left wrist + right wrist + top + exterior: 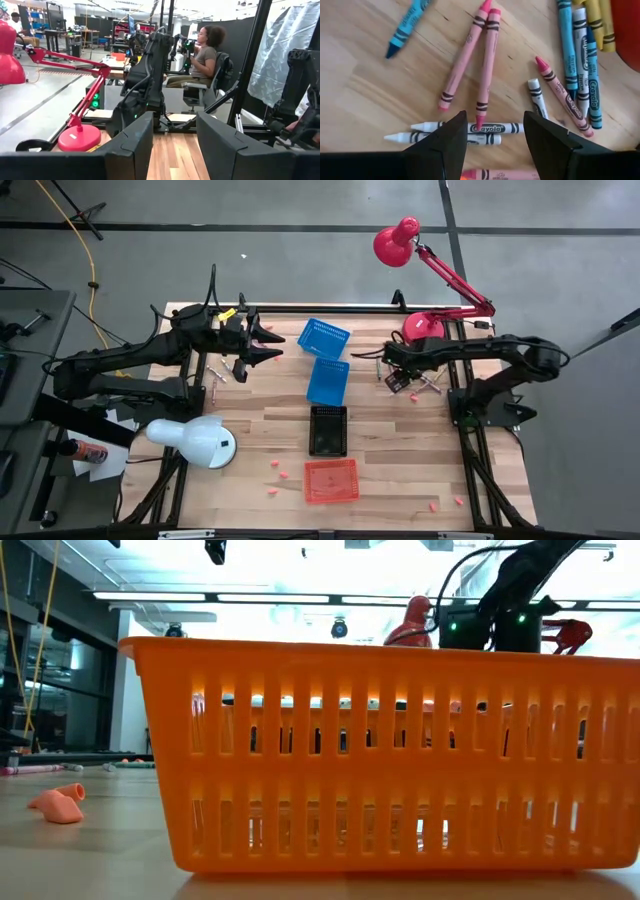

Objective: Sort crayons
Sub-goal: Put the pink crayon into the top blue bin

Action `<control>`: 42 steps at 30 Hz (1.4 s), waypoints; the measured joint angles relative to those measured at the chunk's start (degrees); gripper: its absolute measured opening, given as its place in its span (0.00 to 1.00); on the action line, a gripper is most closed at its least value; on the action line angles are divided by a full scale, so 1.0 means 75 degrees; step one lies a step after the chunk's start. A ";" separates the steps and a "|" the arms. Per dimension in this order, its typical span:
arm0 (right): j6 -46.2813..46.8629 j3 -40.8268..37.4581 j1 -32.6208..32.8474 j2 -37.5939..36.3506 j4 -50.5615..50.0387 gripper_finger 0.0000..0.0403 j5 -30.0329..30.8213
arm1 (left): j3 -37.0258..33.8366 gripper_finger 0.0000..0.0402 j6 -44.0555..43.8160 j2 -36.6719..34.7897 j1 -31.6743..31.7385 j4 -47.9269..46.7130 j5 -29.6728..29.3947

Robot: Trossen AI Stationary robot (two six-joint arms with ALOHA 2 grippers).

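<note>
Several crayons [487, 65] scattered on the bare wooden table [400, 450] under the right gripper [492, 145], near the red lamp base [425, 327] at about 2 o'clock from the table's middle in the high view. Seen in the right wrist view: two pink crayons side by side, long axes running roughly 12-to-6 with a slight lean toward 1 o'clock, upper ends almost touching. Two white crayons [470, 129] lying across, 9-to-3, tips toward 9, one just beside the other, directly ahead of the gripper's fingers. One blue crayon [407, 25] alone toward 11 o'clock, axis slanted, dark tip toward 7. One red-pink crayon [564, 97] slanted, tip toward 11, with a short white one [536, 95] just beside it. Further blue, white and yellow crayons bunched at 1 o'clock, axes close to 12-to-6.

Right gripper hanging low over the crayons, fingers spread apart, nothing between them.

Left gripper [172, 145] held up over the table's left side at about 10 o'clock in the high view, fingers parted with a clear gap, pinching nothing.

Four baskets in a row down the table's middle: two blue baskets [327, 380] at 12, a black basket [328, 430] in the centre, an orange-red basket [331, 480] at 6.
</note>
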 joint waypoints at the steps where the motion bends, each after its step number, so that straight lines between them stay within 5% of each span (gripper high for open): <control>1: -0.0011 0.0000 -0.0052 0.0107 0.0050 0.46 -0.0009 | 0.0000 0.35 -0.0001 0.0000 0.0000 0.0000 0.0000; 15: -0.0216 0.0006 -0.0193 0.0866 0.0530 0.43 -0.0087 | 0.0000 0.34 -0.0012 0.0000 0.0000 0.0000 0.0000; 26: -0.0425 0.0009 -0.0193 0.0974 0.0453 0.06 -0.0042 | 0.0000 0.35 -0.0017 0.0000 0.0001 0.0003 0.0000; 36: -0.0595 -0.0012 -0.0125 0.0082 -0.0651 0.02 0.0644 | 0.0000 0.35 -0.0012 -0.0003 0.0165 0.0026 0.0003; 42: -0.0958 -0.0003 0.0216 -0.0926 0.0486 0.02 0.0614 | 0.0003 0.35 -0.0008 -0.0003 0.0381 -0.0009 0.0004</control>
